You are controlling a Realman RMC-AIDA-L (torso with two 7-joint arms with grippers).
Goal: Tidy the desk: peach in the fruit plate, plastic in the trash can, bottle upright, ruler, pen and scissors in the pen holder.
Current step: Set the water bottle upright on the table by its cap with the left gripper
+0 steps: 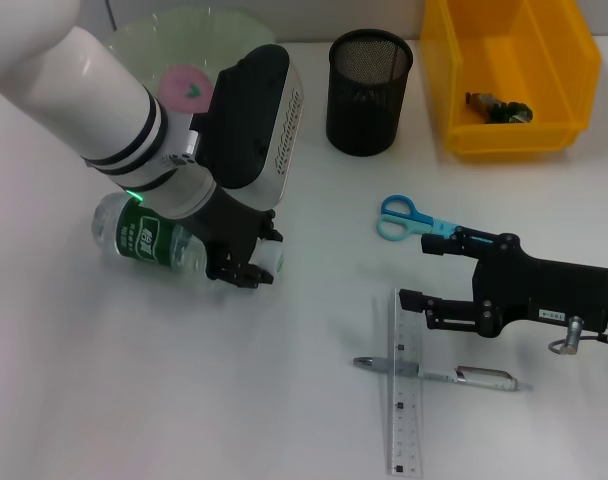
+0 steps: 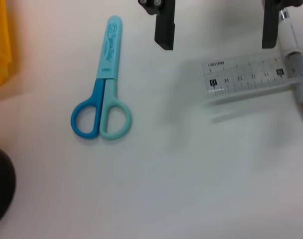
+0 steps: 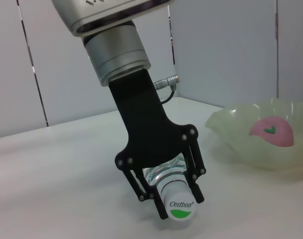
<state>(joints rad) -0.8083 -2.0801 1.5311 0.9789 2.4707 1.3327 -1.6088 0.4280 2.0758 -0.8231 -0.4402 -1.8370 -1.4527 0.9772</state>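
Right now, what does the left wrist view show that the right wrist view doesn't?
Left wrist view only: the scissors, the ruler with the pen lying across it, and the right gripper, fingers open, beside them.
Right wrist view only: the left gripper shut on the lying bottle at its cap end, and the peach in the fruit plate.
Both: only the white desk.

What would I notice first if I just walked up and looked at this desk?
Probably the left gripper, clamped around the neck of a clear bottle that lies on its side at the desk's left. Behind it, a pink peach sits in the pale green fruit plate. On the right, the right gripper hangs open between the blue scissors and the clear ruler, which a pen lies across.
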